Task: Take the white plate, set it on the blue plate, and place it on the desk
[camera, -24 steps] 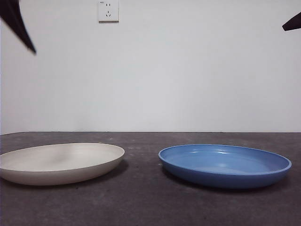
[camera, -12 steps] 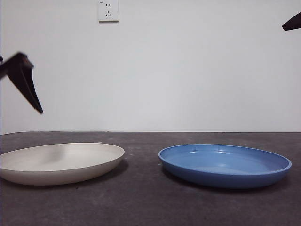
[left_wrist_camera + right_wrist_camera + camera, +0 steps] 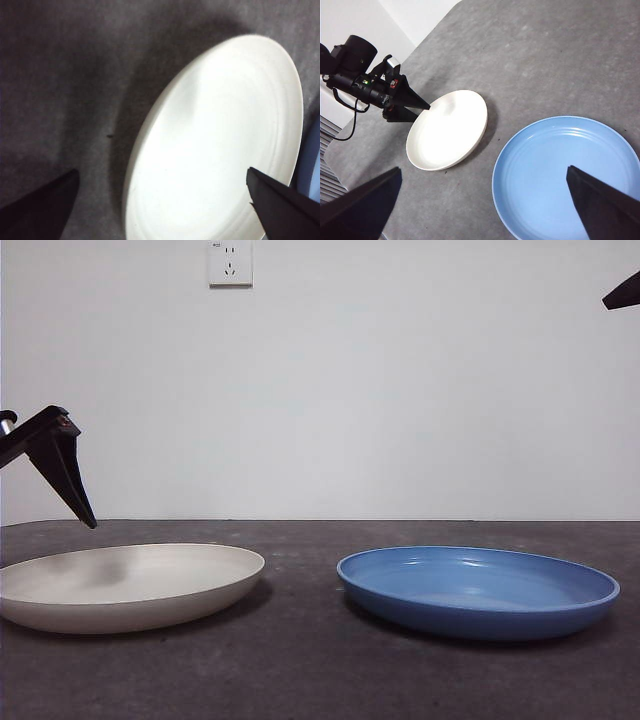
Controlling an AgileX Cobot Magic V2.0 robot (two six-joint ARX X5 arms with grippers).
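Left gripper (image 3: 62,475), jaws spread wide, hovers over the white plate's (image 3: 130,585) 9 o'clock edge; the plate lies flat on the desk (image 3: 300,670), the blue plate (image 3: 478,590) at its 3 o'clock. Straddle that rim, you, then pinch firmly. Right gripper (image 3: 485,210) waits high, jaws apart.

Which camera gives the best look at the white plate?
The right wrist view: the whole white plate shows from above. The left wrist view shows it large but cut off; the front view, only edge-on.
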